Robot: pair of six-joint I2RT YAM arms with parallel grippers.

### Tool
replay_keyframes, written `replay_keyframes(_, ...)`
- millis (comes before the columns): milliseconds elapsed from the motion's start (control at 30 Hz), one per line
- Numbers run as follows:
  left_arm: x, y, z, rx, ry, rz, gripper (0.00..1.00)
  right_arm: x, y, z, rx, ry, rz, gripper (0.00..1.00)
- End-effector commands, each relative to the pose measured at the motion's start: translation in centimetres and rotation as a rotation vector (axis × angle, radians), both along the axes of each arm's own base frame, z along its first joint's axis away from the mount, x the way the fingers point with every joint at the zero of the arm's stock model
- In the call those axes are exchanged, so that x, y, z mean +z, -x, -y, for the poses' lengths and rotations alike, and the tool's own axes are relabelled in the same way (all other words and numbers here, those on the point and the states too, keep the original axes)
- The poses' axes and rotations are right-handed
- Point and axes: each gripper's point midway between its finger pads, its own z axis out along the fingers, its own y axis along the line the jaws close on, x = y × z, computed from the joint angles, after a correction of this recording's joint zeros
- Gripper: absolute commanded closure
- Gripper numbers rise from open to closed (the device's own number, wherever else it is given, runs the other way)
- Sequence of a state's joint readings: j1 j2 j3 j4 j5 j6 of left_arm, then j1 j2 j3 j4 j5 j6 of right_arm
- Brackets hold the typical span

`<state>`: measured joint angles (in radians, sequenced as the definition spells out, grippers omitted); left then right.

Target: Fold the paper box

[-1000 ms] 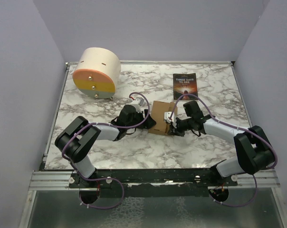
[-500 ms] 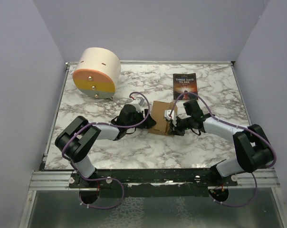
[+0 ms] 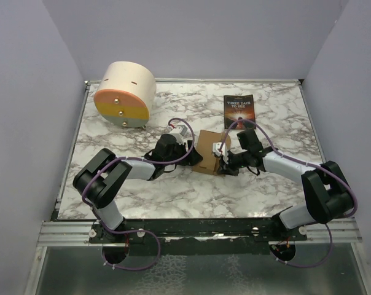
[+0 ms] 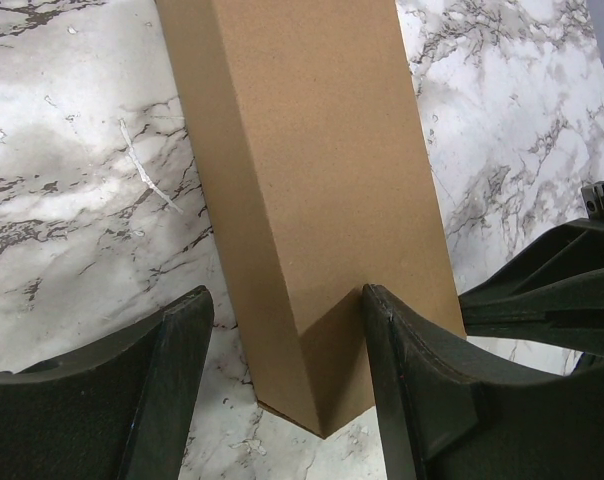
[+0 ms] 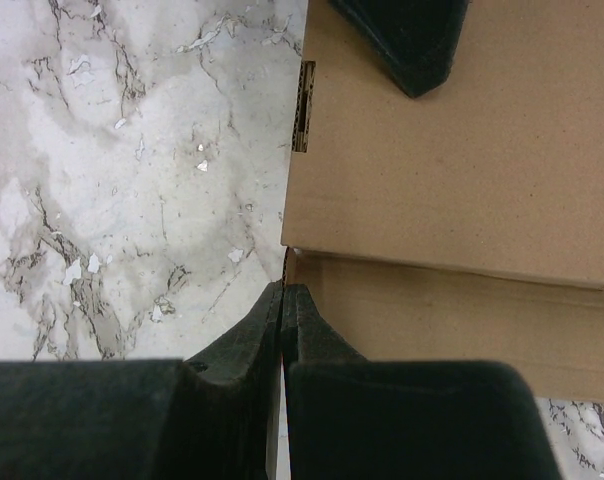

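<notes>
Box: plain brown cardboard, partly folded and raised off flat, near the middle of the counter, between the two arm tips.
Box, left wrist view: a long panel with a sharp crease down its length, one corner toward the camera, resting on the marble.
Box, right wrist view: a flat top panel above a narrower side strip, with a small slot cut in the left edge.
Left jaws: partly closed, straddling the near corner of the box.
Left fingers: right-hand one against the cardboard face; left-hand one just beside the box, a sliver of marble in between.
Right jaws: clenched, with no gap showing.
Right fingertips: pressed together, up against the box edge at the seam between top panel and side strip; any cardboard pinched there, cannot tell.
Arms: low over the counter, reaching in from left and right toward the box, purple cables looped along both.
Book: dark cover, lying flat, beyond the box toward the far right, apart from it.
Cylinder: cream with an orange-yellow face, on its side at the far left corner, well apart from the box.
</notes>
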<state>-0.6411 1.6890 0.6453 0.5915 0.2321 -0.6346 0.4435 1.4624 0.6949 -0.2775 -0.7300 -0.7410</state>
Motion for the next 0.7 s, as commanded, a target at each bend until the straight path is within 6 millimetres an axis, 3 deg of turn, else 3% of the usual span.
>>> replay_keyframes(0,-2.5,0.5,-1.0,0.005,-0.073,-0.059,0.37,0.8,0.5,-0.6,0.039,-0.033,0.015,0.99)
replay_keyframes(667,-2.5,0.7,-0.5,-0.012,-0.064,-0.065,0.38,1.8,-0.4,-2.1,-0.03,-0.036,-0.03,0.99)
